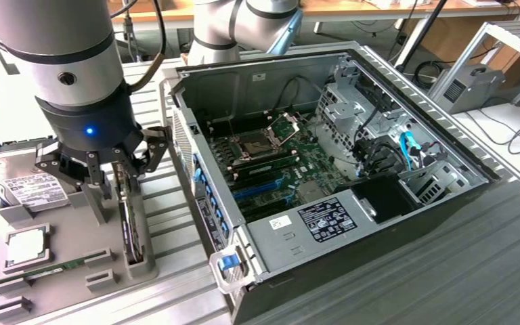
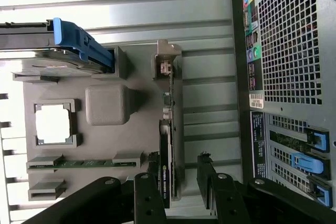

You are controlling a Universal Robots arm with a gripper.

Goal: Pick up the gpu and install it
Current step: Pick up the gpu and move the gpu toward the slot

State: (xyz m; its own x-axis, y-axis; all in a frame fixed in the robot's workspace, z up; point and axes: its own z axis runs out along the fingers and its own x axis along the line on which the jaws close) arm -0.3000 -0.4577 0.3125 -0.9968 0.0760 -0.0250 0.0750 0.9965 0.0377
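As it hangs over the grey holder point(image 1: 79, 230), gripper point(image 2: 177, 157): jaws spread, nothing held.
gpu point(image 2: 167, 129): edge-on in the grey holder, below the spread jaws.

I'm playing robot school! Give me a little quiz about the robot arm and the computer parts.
1. True or false: the gpu already sits inside the computer case.
2. Pick one. The gripper is: A) open, right over the gpu; B) shut on the gpu; C) down inside the computer case.
3. Fill the gap: the gpu stands on its edge in the gray ____.

Key: 1 false; 2 A; 3 holder.
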